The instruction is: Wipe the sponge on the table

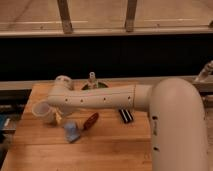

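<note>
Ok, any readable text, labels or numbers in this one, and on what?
None.
No text shows on the sponge, cup, black block or table.
The arm bears only dark dots.
The gripper, down between cup and sponge, shows no marking.

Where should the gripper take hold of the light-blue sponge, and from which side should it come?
Probably across the two long edges of the sponge, coming straight from above. It is a low, soft pad lying on the table, so a side approach looks poor, and the reddish-brown object lies close beside it. The gripper is just above it, next to the white cup.
</note>
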Available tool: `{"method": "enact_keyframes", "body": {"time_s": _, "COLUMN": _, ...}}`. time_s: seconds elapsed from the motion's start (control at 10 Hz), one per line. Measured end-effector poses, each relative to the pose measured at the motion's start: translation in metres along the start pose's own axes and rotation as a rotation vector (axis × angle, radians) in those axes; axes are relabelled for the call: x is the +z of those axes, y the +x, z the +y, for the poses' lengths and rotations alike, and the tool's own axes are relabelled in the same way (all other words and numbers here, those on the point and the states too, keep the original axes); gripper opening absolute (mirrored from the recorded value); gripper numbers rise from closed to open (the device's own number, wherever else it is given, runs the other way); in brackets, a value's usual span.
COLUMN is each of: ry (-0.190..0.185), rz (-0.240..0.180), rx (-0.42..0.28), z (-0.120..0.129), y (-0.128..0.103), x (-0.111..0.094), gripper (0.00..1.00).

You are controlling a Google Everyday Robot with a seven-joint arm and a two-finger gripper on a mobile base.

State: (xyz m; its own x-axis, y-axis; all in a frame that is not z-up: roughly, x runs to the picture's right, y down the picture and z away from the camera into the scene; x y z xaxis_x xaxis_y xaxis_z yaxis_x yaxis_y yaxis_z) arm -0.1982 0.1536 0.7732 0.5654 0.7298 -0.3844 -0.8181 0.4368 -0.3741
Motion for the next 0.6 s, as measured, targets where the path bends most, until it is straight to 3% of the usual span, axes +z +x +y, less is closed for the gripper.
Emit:
{"method": "enact_keyframes", "body": {"time_s": 0.3, "ry": -0.021, "rz": 0.049, "rx": -0.006, "z": 0.01, "y": 0.012, "x": 0.031, "gripper": 0.7}}
{"method": "enact_keyframes", "body": {"time_s": 0.6, "ry": -0.07, "rz": 0.099, "rx": 0.022, "z": 0.009, "y": 0.019, "x": 0.059, "gripper": 0.7}}
